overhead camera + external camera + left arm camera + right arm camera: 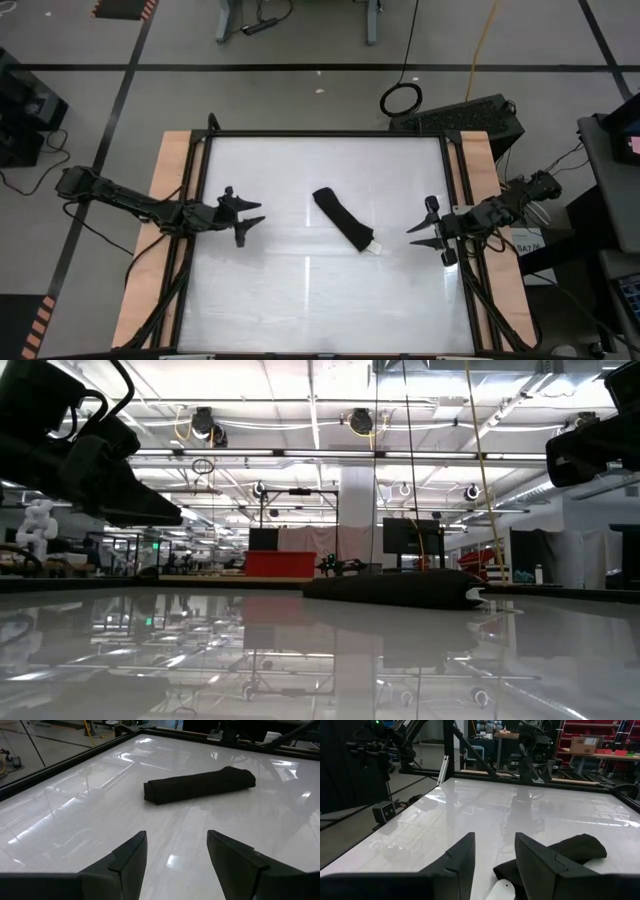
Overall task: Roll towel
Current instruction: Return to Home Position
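The rolling itself looks finished: the black towel (343,220) lies as a tight, narrow roll near the middle of the white tabletop (300,300), set on a diagonal in the high view, with its small white tag (378,249) poking out at the end nearer the right arm. The left wrist view shows the towel (200,785) as a compact cylinder resting flat on the glossy surface, with no loose flap trailing that can be seen from that side; the right wrist view shows the tagged end of the towel (560,852) close in front of that arm, a little bunched. Neither arm touches it. The left gripper (258,213) hangs over the left part of the table, well apart from the roll, its fingers spread with a clear gap between them and nothing in them. The right gripper (415,236) sits near the table's right edge, closer to the tagged end but apart from it, likewise parted and empty. Both grippers point inward toward the towel. Nothing seems left to do, the arms being already drawn back and still; the towel appears to need no more handling, provided the roll holds its shape.
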